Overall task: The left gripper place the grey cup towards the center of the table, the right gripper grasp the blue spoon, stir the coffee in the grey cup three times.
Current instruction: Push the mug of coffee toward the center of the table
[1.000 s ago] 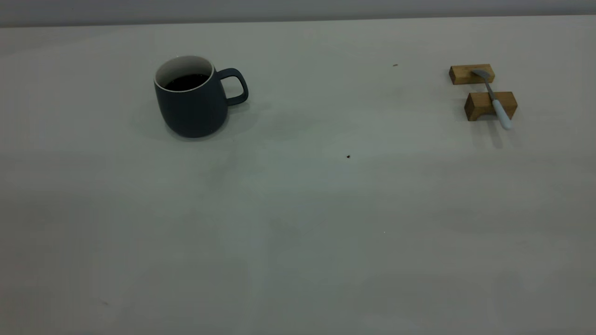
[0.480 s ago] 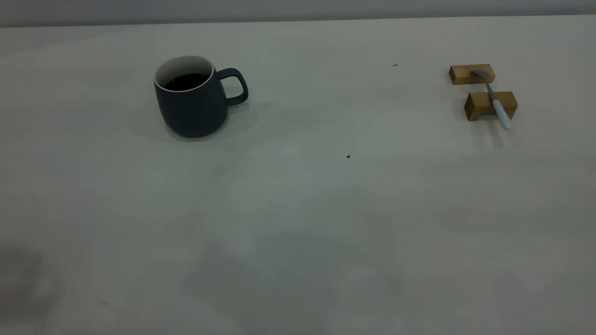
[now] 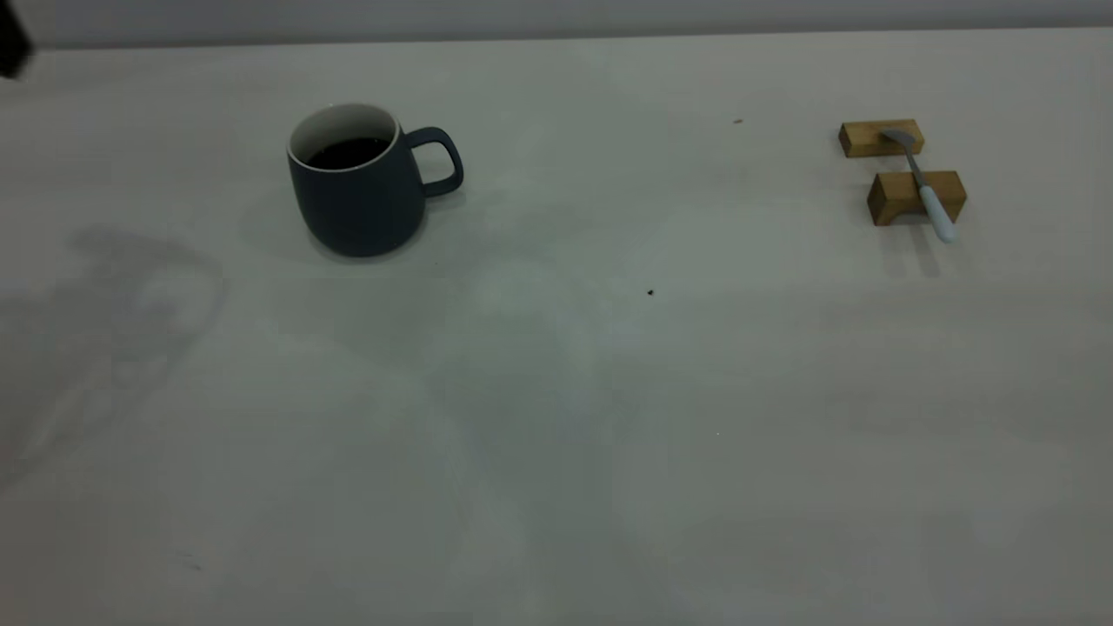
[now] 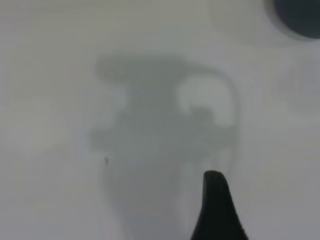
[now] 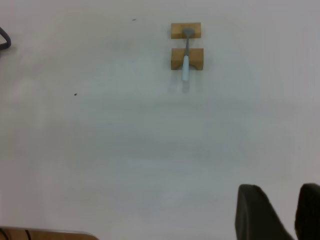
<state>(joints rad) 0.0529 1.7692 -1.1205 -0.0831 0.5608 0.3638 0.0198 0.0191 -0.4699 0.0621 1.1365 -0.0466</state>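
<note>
The grey cup (image 3: pixel 361 191) stands upright on the left part of the table (image 3: pixel 556 391), handle toward the middle, with dark coffee (image 3: pixel 348 153) inside. Far to the right, the blue spoon (image 3: pixel 927 188) lies across two wooden blocks, bowl on the far one. A black piece of the left arm (image 3: pixel 10 42) shows at the exterior view's top-left corner. In the left wrist view, the left gripper (image 4: pixel 270 200) hangs above bare table with one finger (image 4: pixel 216 210) showing and the cup's edge (image 4: pixel 300 14) far off. The right gripper (image 5: pixel 286 200) is slightly open, well back from the spoon (image 5: pixel 185 62).
The two wooden blocks (image 3: pixel 880 137) (image 3: pixel 913 198) hold the spoon off the table. Tiny dark specks (image 3: pixel 650 293) dot the middle. The left arm's shadow (image 3: pixel 113 322) falls on the table left of the cup. A wooden edge (image 5: pixel 45 234) shows in the right wrist view.
A black piece of the left arm has come into view at the top-left corner, and its shadow has shifted up the table's left side. Cup and spoon have not moved.
</note>
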